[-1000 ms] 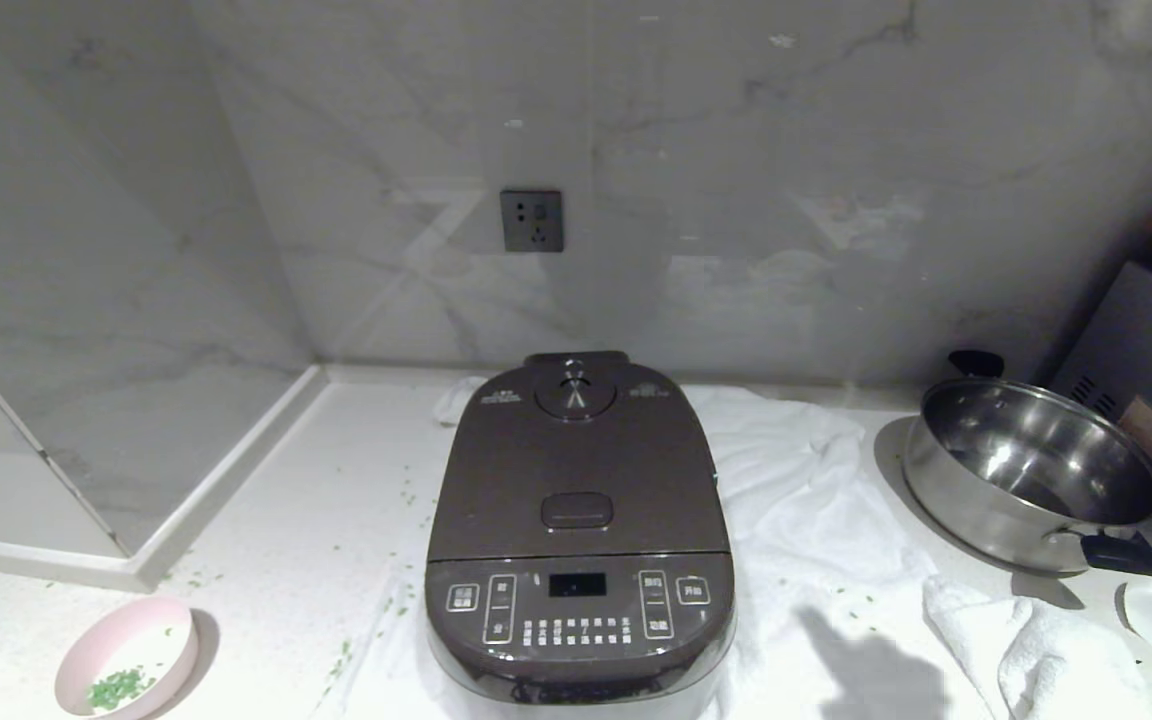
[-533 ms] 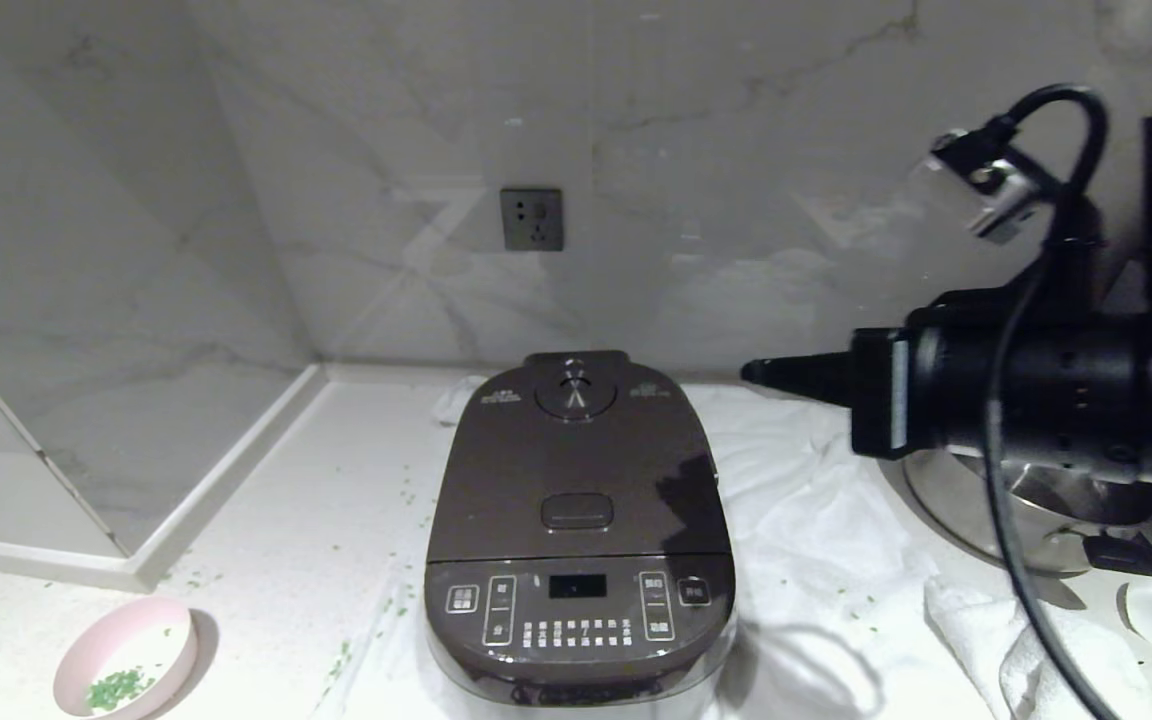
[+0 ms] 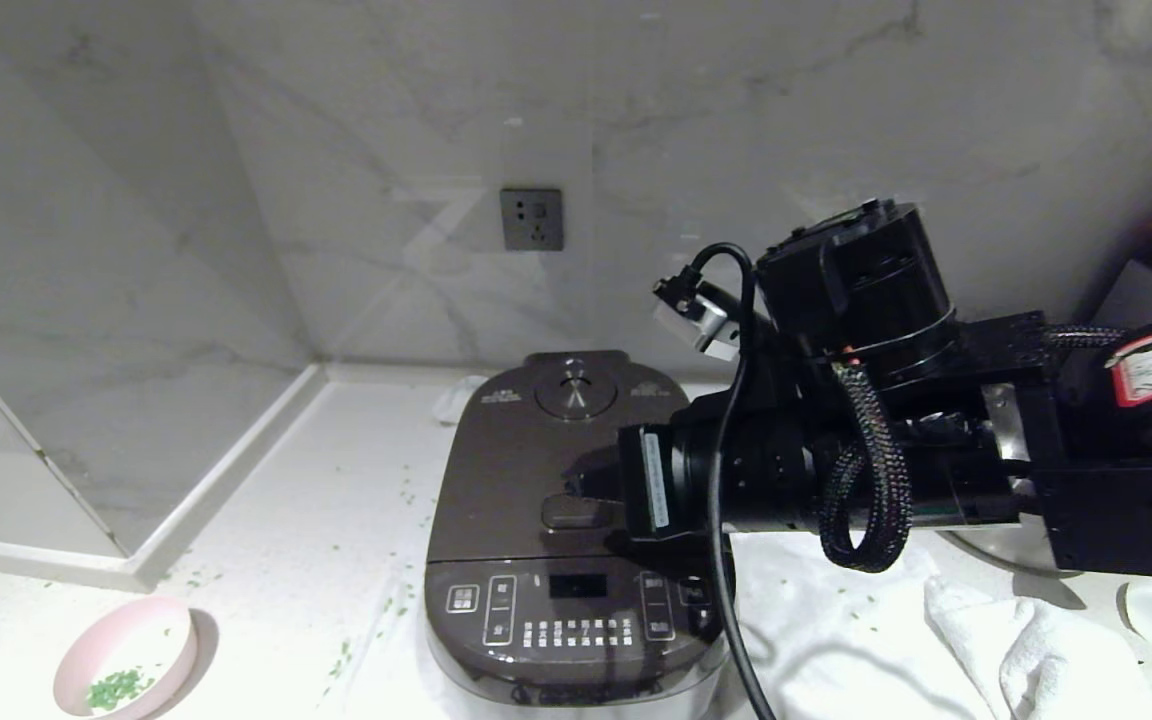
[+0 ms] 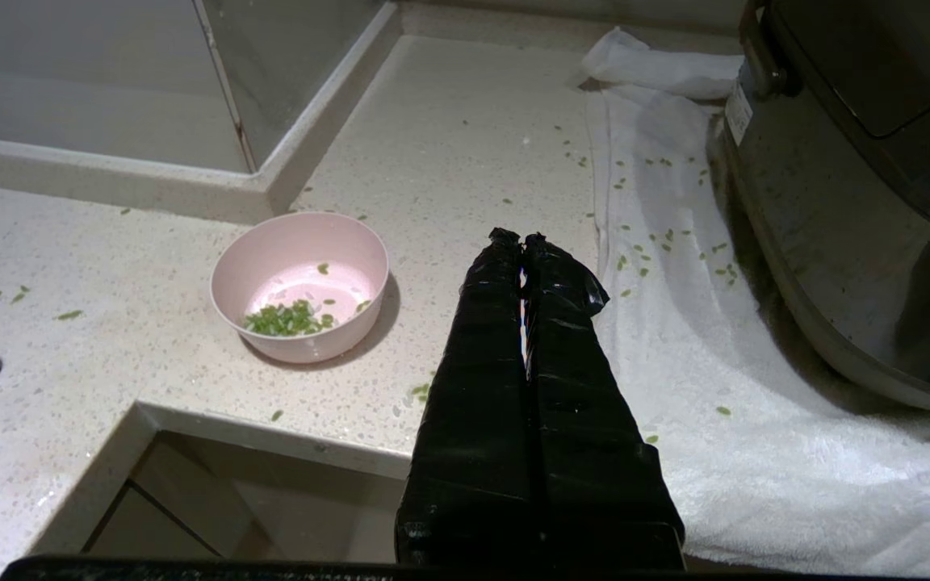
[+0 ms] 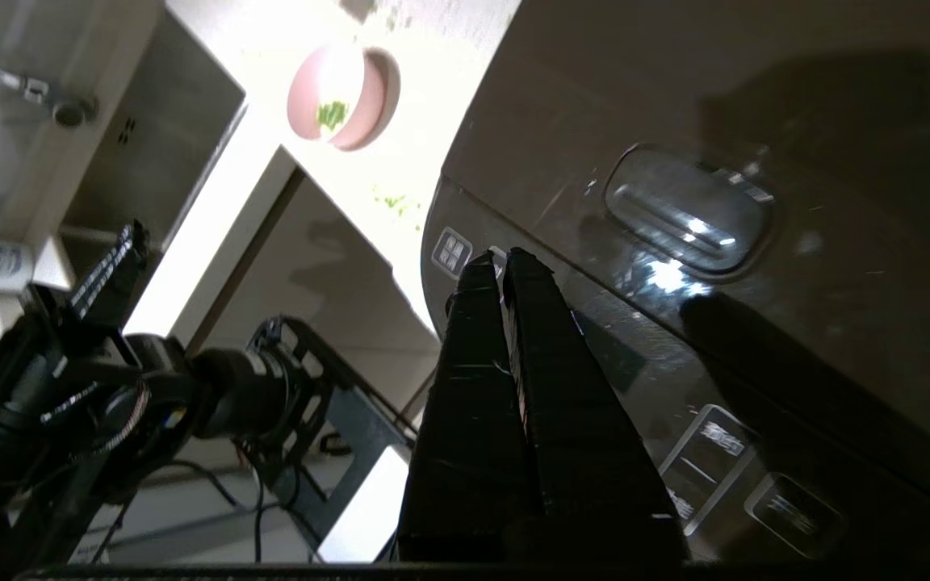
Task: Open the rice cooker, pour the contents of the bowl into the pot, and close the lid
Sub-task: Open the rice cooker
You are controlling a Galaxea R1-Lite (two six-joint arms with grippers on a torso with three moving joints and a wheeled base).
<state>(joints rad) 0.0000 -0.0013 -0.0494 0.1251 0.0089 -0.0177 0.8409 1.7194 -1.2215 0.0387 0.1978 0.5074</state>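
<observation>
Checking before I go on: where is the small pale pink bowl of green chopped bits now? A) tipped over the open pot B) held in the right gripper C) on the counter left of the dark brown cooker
C: the small pale pink bowl stands upright on the counter, left of the dark brown rice cooker, whose lid is shut.

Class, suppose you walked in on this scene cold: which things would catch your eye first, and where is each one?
First, the right arm's claw, shut, reaching from the right above the closed lid of the dark rice cooker on the white towel. Next, the pink bowl of green bits at the counter's front left, with flakes scattered around.
</observation>
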